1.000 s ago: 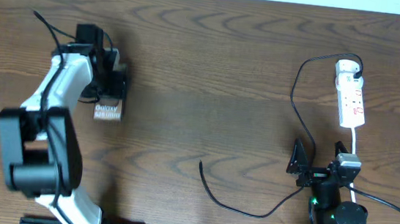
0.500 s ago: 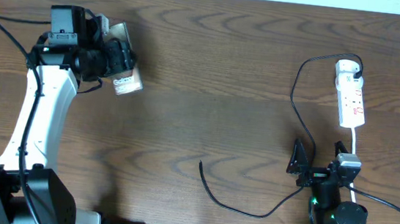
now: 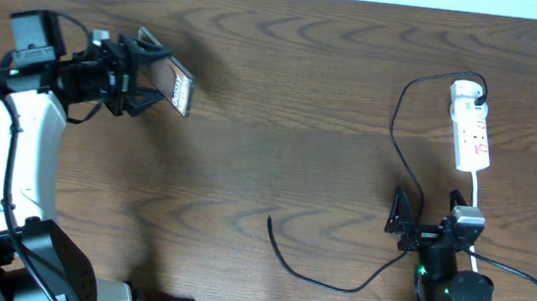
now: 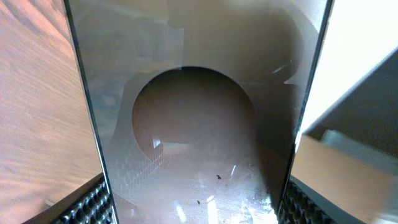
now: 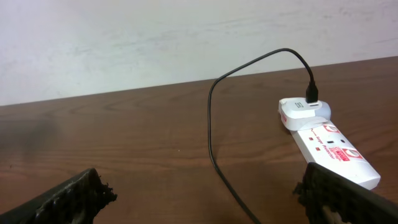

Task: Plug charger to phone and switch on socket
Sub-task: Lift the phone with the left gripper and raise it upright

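My L pincer [image 3: 147, 78] is clenched on the phone [image 3: 178, 86], held tilted at upper left of the overhead frame. R pincer [image 3: 429, 209] sits spread wide, empty, at lower right. Charger [image 3: 325, 282] runs from lower centre up to the socket [image 3: 473, 136] at upper right, w/ its tip loose on the table [image 3: 273, 102].

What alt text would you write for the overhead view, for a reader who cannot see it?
The left gripper holds the phone at the table's far left; the charger cable runs from the power strip at right, its tip free.
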Action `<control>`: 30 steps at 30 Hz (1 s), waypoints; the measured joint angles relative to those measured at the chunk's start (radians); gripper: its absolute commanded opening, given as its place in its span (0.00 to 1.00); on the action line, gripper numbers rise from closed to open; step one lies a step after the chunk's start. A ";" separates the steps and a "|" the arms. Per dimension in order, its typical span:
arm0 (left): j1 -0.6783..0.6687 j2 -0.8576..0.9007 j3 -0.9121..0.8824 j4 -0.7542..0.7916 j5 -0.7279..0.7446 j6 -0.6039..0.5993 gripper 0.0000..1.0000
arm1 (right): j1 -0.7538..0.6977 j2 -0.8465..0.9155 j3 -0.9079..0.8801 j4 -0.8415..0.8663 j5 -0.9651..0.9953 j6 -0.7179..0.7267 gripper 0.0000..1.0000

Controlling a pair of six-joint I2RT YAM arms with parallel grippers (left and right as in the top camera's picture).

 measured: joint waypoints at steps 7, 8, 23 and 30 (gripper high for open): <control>0.053 0.000 0.000 0.000 0.111 -0.190 0.07 | 0.000 0.000 0.000 0.000 0.000 0.000 0.99; 0.053 0.000 0.000 0.000 0.119 -0.201 0.07 | 0.000 0.000 0.000 0.000 0.000 0.000 0.99; 0.053 0.000 0.000 0.000 0.194 -0.250 0.07 | 0.000 0.000 0.000 0.000 0.000 0.000 0.99; 0.053 0.000 0.000 0.000 0.236 -0.250 0.07 | 0.000 0.000 0.000 0.000 0.000 0.000 0.99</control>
